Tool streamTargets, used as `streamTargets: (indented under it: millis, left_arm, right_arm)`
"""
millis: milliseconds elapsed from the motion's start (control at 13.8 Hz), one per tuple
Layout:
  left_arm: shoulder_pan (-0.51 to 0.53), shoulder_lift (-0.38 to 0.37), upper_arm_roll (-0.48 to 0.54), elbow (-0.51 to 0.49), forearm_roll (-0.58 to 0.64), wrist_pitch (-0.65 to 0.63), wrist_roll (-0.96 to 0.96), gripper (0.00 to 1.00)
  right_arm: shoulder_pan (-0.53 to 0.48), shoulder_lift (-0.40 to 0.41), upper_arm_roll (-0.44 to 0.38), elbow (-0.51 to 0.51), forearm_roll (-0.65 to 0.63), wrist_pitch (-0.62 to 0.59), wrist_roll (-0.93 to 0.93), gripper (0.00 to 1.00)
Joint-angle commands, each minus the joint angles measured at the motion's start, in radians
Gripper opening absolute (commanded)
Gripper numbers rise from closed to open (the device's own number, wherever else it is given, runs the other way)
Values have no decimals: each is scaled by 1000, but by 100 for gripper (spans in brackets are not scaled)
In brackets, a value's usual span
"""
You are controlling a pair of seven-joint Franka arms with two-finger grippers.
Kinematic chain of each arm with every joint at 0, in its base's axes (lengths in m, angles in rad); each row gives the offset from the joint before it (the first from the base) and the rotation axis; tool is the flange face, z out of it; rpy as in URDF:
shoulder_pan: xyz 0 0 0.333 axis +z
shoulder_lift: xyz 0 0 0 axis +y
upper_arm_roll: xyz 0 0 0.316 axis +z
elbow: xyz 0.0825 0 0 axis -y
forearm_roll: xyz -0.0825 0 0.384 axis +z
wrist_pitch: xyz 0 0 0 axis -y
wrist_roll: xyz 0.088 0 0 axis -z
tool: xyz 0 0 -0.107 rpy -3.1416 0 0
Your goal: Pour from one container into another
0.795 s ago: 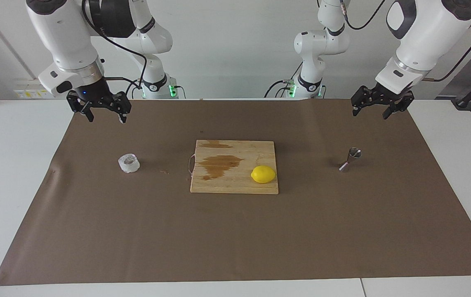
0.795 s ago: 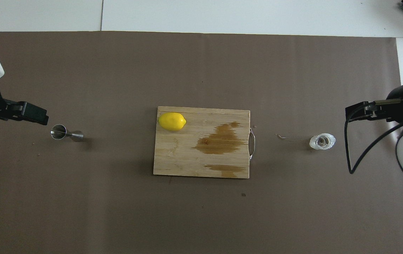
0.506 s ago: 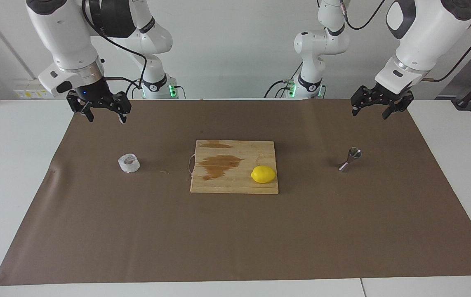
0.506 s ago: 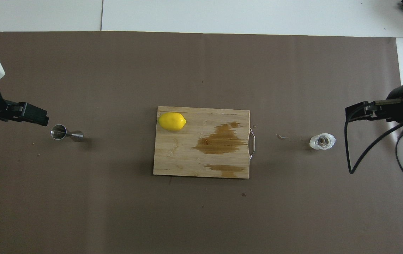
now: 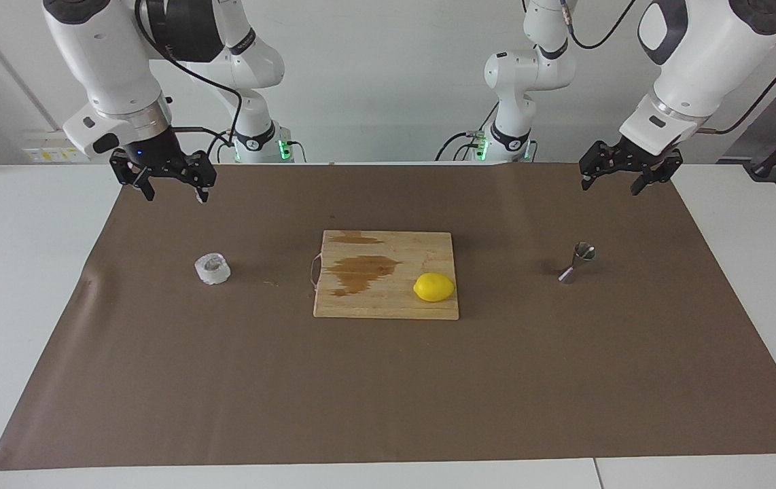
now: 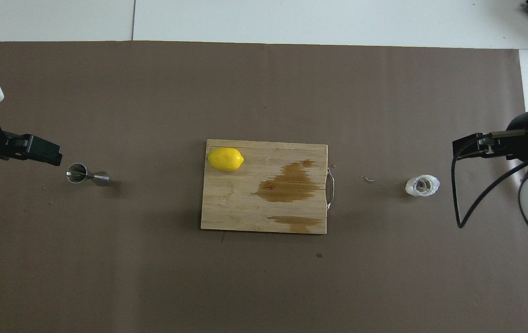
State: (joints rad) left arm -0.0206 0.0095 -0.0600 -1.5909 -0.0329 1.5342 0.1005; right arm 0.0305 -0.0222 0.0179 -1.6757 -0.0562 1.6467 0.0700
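The squat whitish translucent cup stands on the brown mat toward the right arm's end; it also shows in the overhead view. The small steel hourglass jigger stands on the mat toward the left arm's end, and shows from above in the overhead view. My right gripper hangs open and empty in the air over the mat, apart from the cup. My left gripper hangs open and empty over the mat, apart from the jigger.
A wooden cutting board with dark wet stains lies mid-table between the cup and the jigger. A yellow lemon sits on its corner toward the left arm's end. The brown mat covers most of the white table.
The left gripper has stayed where it was. The cup, jigger, lemon and right gripper have not moved.
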Motion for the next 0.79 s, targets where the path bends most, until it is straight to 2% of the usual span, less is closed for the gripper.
streamTargets:
  millis: [0, 578, 723]
  left_arm:
    - [-2, -19, 3, -11, 14, -14, -7, 100]
    - [2, -46, 11, -72, 10, 27, -7, 100]
    - [33, -31, 12, -89, -1, 60, -7, 100]
  right_arm:
    - [-17, -25, 8, -30, 27, 18, 4, 100]
    - [-17, -25, 8, -30, 27, 16, 4, 100]
    - [-17, -25, 8, -30, 27, 18, 4, 100]
